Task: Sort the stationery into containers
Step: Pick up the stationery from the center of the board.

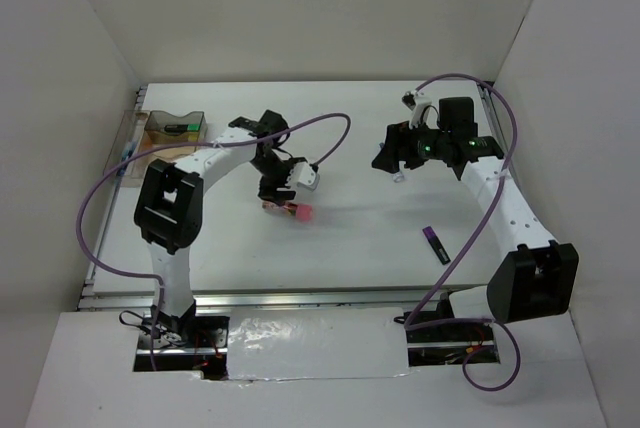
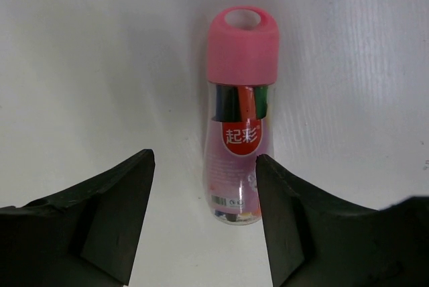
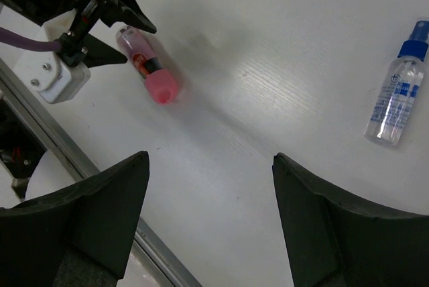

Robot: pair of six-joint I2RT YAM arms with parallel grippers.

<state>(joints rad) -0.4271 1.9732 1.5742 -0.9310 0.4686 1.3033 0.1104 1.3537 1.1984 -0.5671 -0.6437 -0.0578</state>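
Observation:
The pink tube [image 2: 238, 119] lies on the white table with its pink cap pointing away from my left gripper [image 2: 204, 159]. That gripper is open, and the tube's clear bottom end lies between its fingertips, close to the right finger [image 2: 281, 213]. From above, the tube [image 1: 298, 213] is at mid-table by my left gripper [image 1: 278, 196]. My right gripper [image 3: 211, 159] is open and empty above the table. A blue-capped clear bottle [image 3: 394, 99] lies beneath it. A purple-ended black highlighter [image 1: 435, 244] lies right of centre. The clear container [image 1: 175, 130] at the back left holds a green-ended highlighter [image 1: 181, 128].
White walls close in the table on three sides. A metal rail [image 1: 300, 298] runs along the front edge. Purple cables [image 1: 330, 128] loop over both arms. The pink tube [image 3: 149, 66] and the left gripper [image 3: 110, 29] show at the right wrist view's upper left.

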